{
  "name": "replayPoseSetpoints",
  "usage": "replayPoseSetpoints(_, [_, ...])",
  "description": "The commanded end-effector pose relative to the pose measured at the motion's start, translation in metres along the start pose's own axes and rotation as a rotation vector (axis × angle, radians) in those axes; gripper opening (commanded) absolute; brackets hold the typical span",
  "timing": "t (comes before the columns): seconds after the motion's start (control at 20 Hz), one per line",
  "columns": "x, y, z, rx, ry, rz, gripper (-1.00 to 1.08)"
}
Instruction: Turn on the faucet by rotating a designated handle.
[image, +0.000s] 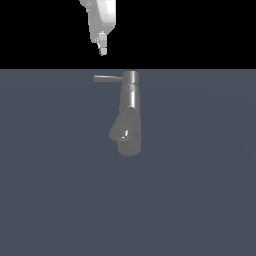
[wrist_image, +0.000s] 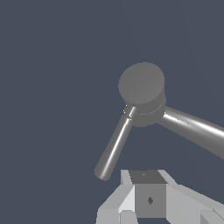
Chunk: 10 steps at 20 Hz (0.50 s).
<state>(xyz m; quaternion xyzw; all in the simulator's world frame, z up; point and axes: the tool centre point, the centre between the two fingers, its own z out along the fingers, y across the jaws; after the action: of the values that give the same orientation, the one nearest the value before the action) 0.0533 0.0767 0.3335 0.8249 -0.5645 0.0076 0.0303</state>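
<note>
I cannot tell my hand's (image: 102, 50) opening, and descending off-line it may strike the faucet's (image: 128, 117) cap, missing the handle (image: 107, 78).

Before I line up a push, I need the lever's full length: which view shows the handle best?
The wrist view: the handle fills much of the picture, from its free tip to its joint at the faucet cap. In the exterior view the handle is small, a short rod sticking out toward that view's left.

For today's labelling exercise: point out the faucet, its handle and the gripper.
faucet (image: 131, 112): exterior view, mid column.
handle (image: 106, 78): exterior view, middle of the thin rod.
gripper (image: 102, 49): exterior view, at the fingertips.
</note>
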Motion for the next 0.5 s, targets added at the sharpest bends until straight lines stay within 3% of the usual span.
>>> replayPoseSetpoints(0.0, [-0.001, -0.013, 0.012, 0.003, -0.009, 0.057, -1.0])
replayPoseSetpoints(0.45, [-0.007, -0.052, 0.055, 0.011, -0.048, 0.244, -1.0])
